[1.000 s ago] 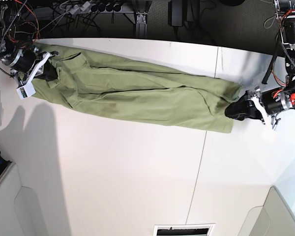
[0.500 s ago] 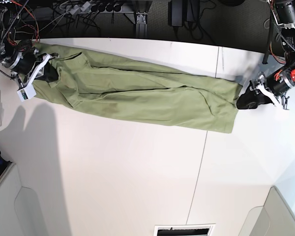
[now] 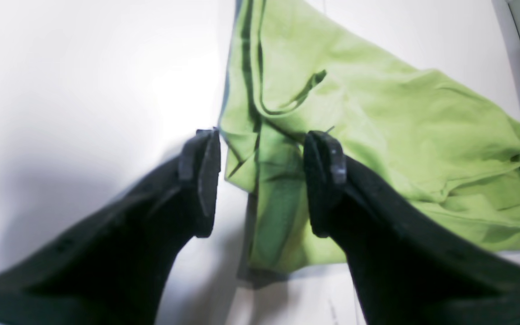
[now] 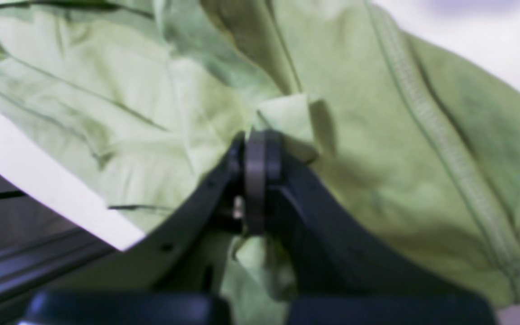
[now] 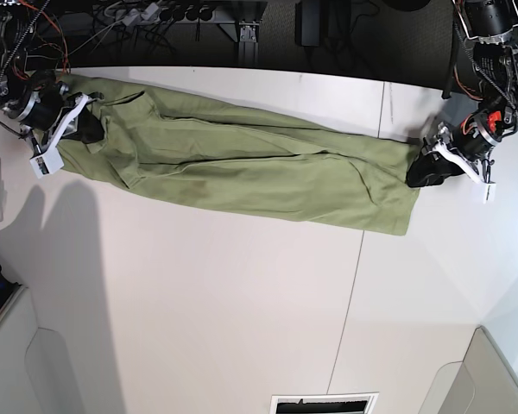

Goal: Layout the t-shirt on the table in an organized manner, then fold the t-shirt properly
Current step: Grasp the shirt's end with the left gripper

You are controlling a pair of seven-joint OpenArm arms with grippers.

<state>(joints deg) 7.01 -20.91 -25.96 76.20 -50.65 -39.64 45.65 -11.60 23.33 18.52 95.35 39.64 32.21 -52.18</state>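
The olive-green t-shirt lies stretched in a long, wrinkled band across the far part of the white table. At the band's right end my left gripper is open. In the left wrist view, my left gripper has its jaws standing wide apart over a folded edge of the t-shirt, with nothing pinched. At the left end my right gripper is shut on the cloth. The right wrist view shows my right gripper pinching a small fold of the t-shirt near a stitched hem.
Cables and a power strip hang beyond the table's far edge. Grey bins stand at the front left and front right. A thin dark seam crosses the table. A white slotted piece sits at the front edge.
My left gripper has opened wider and shifted from the shirt's near right corner toward the far side. The shirt's right end stays flat on the table. The right gripper has not moved.
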